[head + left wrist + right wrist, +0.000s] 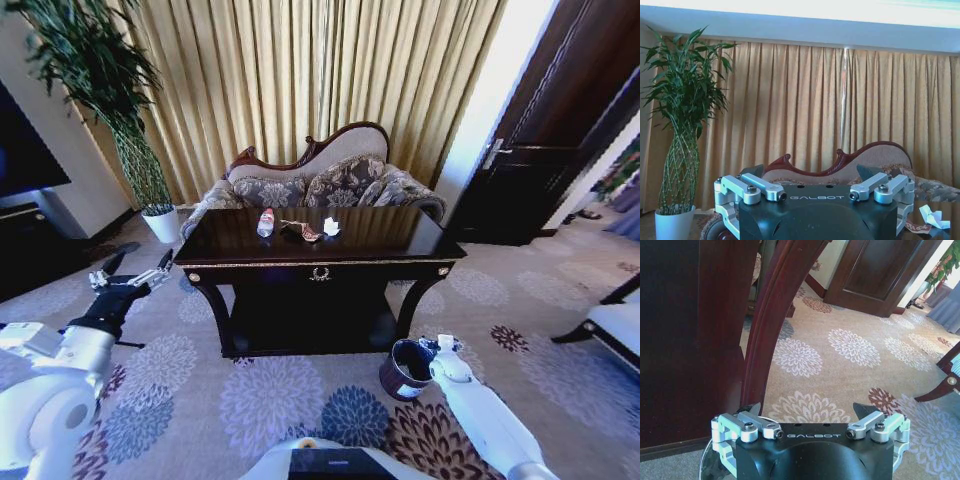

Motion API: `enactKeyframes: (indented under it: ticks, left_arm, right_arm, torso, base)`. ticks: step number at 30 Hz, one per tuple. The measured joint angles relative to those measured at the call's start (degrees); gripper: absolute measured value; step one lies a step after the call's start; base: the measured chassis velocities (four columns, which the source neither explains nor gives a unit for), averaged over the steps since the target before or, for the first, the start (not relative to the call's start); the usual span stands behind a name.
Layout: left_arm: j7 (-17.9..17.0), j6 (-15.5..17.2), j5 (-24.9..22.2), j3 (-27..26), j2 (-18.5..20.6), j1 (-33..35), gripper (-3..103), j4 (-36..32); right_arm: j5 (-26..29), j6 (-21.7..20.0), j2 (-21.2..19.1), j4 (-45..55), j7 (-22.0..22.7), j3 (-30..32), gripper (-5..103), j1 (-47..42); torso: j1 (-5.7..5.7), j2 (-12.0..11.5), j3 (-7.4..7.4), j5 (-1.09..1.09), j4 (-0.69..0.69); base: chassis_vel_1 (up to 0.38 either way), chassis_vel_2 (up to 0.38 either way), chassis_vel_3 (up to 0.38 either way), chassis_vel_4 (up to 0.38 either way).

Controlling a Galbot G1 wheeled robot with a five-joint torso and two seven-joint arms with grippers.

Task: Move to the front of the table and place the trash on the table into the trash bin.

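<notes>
Left gripper [135, 268] open, empty, held off the table's [400, 245] left front corner; right gripper [437, 345] low, jaws apart, over the bin [405, 368] rim by the right front leg. Trash is centre-back on the tabletop: bottle [266, 222] lying down, long axis roughly front-to-back, cap end probably nearer the sofa [330, 180] (hard to tell); wrapper [300, 231], paper [331, 227] beside it. Risks: a round bottle could roll under a skewed pinch; the far reach could clip the table edge; the right arm could nudge the bin.
</notes>
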Motion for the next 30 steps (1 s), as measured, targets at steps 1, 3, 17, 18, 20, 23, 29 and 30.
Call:
enactKeyframes:
  ticks: [1,3,17,18,20,23,29,30]
  left_arm:
    - [0.0,0.0,0.0,0.0,0.0,0.0,100,0.0]
    - [0.0,0.0,0.0,0.0,-0.02,-0.01,100,0.02]
    - [0.02,-0.1,-0.2,0.0,-0.05,-0.37,100,0.69]
    - [0.02,-0.24,-0.23,0.0,-0.06,-0.41,100,0.81]
    - [0.02,-0.32,-0.26,0.04,-0.05,-0.5,100,0.91]
    - [0.04,-0.83,-0.59,0.17,0.03,-0.65,100,1.09]
    - [0.06,-1.81,-1.19,0.21,0.23,-0.92,100,1.45]
    - [0.07,-2.24,-1.29,0.28,0.17,-1.05,100,1.62]
  right_arm:
    - [0.0,0.0,0.0,0.0,0.0,0.0,100,0.0]
    - [-0.01,-0.02,-0.06,0.16,-0.02,-0.03,100,-0.01]
    - [6.27,-1.83,-1.58,17.52,-0.71,3.66,100,-7.02]
    - [7.31,-1.71,-2.24,21.52,-0.82,4.44,100,-8.2]
    - [8.59,-1.62,-2.84,24.99,-0.83,5.12,100,-9.09]
    - [12.86,-1.52,-4.69,35.97,-0.46,7.23,100,-11.57]
    - [16.92,-2.33,-7.27,55.46,1.62,9.89,100,-16.39]
    - [17.15,-2.45,-7.56,60.38,2.06,10.55,100,-18.47]
  torso:
    - [0.0,0.0,0.0,0.0,0.0]
    - [0.0,0.0,0.0,0.0,0.0]
    - [0.0,0.0,0.0,0.01,0.0]
    - [0.0,0.0,0.0,-0.01,0.01]
    - [0.0,0.01,0.0,-0.02,0.01]
    - [0.0,0.01,0.0,-0.01,0.01]
    - [0.0,0.01,0.0,-0.01,0.01]
    - [0.0,0.01,-0.01,-0.02,0.01]
  base:
    - [0.0,0.0,0.0,0.0]
    - [0.0,0.0,0.0,0.0]
    - [0.0,0.0,0.0,0.0]
    - [0.0,0.0,0.0,0.0]
    - [0.0,0.0,0.0,0.0]
    - [0.0,0.0,0.0,0.0]
    - [0.0,0.0,0.0,0.0]
    - [0.0,0.0,0.0,0.0]
